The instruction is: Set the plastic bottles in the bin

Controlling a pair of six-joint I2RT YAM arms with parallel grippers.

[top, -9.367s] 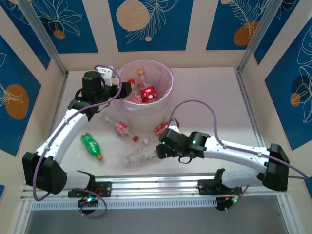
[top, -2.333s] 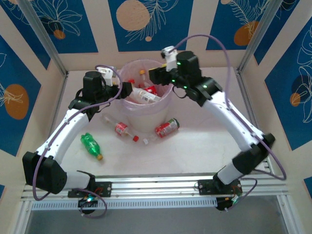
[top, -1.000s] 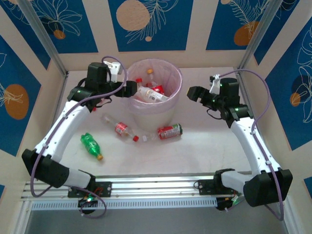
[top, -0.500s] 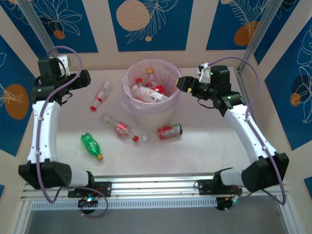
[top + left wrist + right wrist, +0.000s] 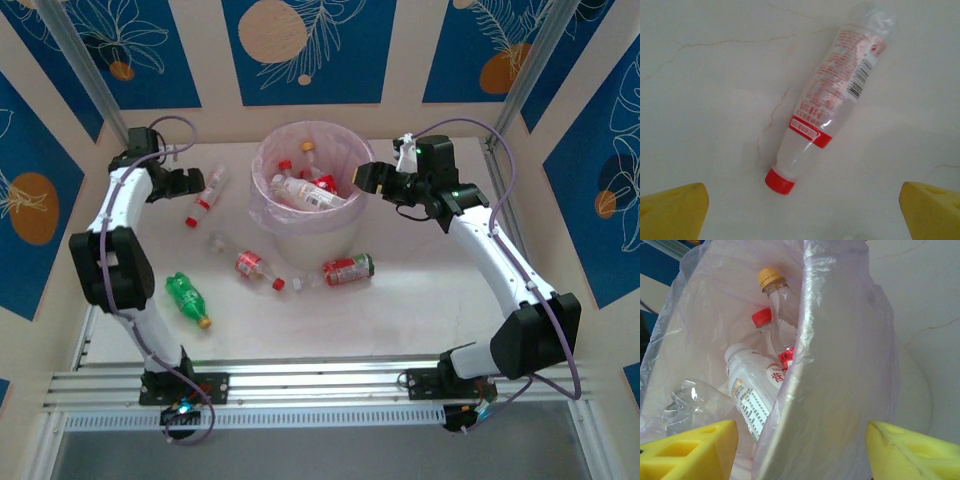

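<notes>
Several bottles [image 5: 747, 390] in bin [image 5: 300, 240] — I count four to go on table [image 5: 420, 300]. Left gripper [image 5: 190, 183] spread over far-left bottle [image 5: 827, 107]; right gripper [image 5: 370, 180] half-spread astride bin rim — pinching nothing.

The left arm [image 5: 150, 325] and right arm [image 5: 495, 258] consisted of white tubular links joined by black joint housings. A lilac cable [image 5: 462, 122] looped along each arm. The left gripper [image 5: 802, 215] and right gripper [image 5: 800, 450] carried yellow fingers [image 5: 672, 210] with moulded recesses
</notes>
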